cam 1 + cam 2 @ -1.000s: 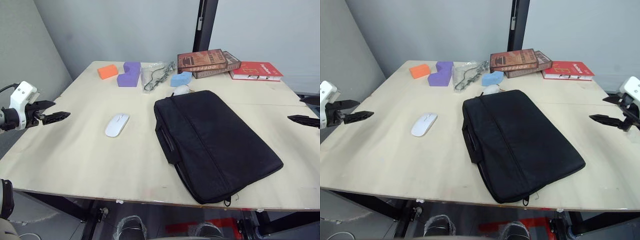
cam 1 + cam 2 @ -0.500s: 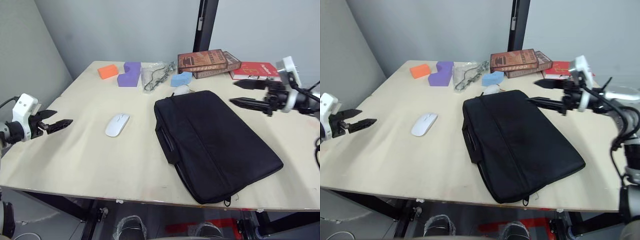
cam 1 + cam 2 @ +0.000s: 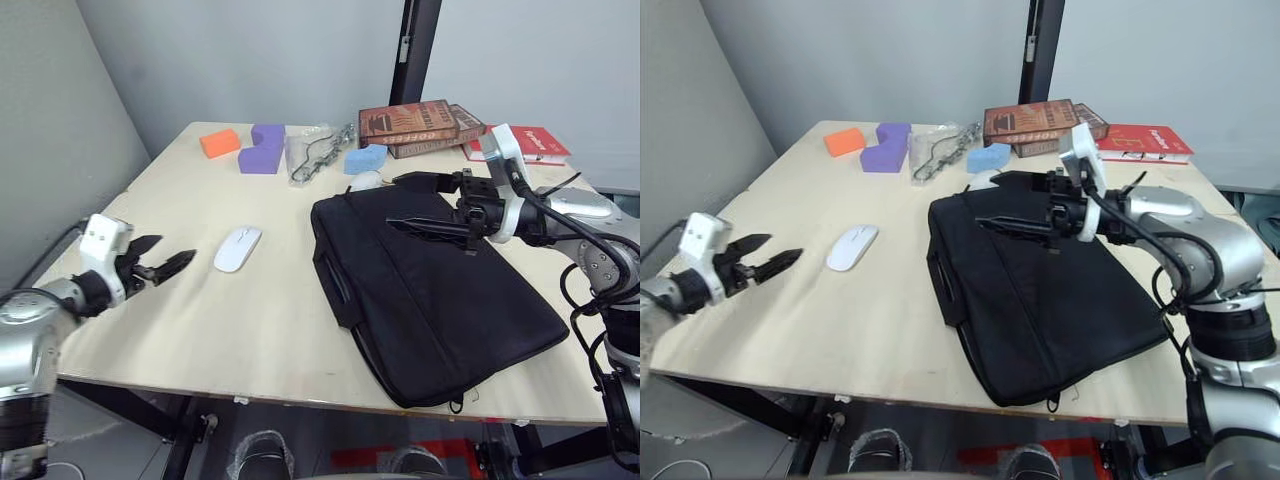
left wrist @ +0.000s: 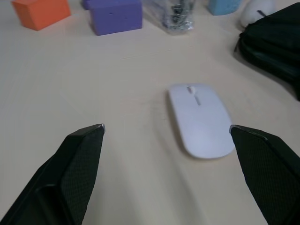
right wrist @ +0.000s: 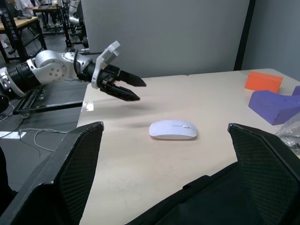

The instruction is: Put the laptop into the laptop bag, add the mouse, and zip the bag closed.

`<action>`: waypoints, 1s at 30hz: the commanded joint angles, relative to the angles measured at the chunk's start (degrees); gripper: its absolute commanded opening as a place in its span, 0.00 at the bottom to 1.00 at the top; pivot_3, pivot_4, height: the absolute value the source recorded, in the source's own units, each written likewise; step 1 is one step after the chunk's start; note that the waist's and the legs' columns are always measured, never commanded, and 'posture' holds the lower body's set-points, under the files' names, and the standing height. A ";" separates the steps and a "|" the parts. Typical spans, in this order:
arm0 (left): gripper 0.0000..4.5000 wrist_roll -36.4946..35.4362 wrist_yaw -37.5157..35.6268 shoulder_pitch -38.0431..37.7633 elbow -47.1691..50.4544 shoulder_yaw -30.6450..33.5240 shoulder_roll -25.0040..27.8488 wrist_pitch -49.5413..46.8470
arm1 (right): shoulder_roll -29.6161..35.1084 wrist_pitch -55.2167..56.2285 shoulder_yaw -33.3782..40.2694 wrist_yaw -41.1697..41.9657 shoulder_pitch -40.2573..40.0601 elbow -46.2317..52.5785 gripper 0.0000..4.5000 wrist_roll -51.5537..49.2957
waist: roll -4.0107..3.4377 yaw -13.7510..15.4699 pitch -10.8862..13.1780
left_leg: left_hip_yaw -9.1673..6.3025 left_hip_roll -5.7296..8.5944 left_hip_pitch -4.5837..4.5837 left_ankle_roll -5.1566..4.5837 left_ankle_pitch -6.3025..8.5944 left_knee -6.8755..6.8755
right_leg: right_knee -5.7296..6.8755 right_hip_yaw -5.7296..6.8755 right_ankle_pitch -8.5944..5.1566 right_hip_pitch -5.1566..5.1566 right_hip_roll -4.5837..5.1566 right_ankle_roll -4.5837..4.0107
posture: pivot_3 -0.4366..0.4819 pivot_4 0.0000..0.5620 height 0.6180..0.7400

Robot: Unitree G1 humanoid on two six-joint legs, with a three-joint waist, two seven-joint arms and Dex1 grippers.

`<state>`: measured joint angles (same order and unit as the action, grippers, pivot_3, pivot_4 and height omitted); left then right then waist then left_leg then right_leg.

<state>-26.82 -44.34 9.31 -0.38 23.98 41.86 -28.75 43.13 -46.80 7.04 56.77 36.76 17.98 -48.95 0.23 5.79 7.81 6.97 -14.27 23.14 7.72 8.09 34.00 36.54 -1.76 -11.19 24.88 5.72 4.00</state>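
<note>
The black laptop bag lies flat on the table's right half, handles toward the mouse. On the bare wood to its left sits the white mouse. My left gripper hovers open near the table's left edge, pointing at the mouse and a short way from it. Over the bag's far end my right gripper is held open, its fingers pointing left toward the mouse. Nothing is held in either one. The laptop is out of view.
Along the far edge stand an orange block, a purple block, a clear pouch with a chain, a blue block and stacked books. A white egg-shaped toy touches the bag's far corner.
My right arm swung in from the right edge to above the bag's far end. The left gripper moved inward toward the mouse. Bag and mouse have not moved.
</note>
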 commanded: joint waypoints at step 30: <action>1.00 12.26 10.90 17.04 -21.58 -14.59 -14.26 12.16 | 4.50 -2.87 4.64 -7.42 -8.58 10.53 0.99 -5.19 | 0.00 0.04 0.00 | 0.02 0.02 0.05 0.04 -0.01 -0.10 | -0.23 -0.02 0.03 -0.01 0.00 0.09 | 0.48 0.27 0.95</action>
<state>-15.01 -34.05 26.37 -22.79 8.77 27.43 -17.83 46.97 -50.21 9.21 49.51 28.15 27.08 -53.02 0.24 5.83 7.81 6.99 -14.25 23.19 7.76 8.09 33.90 36.30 -1.78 -11.15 24.86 5.72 4.10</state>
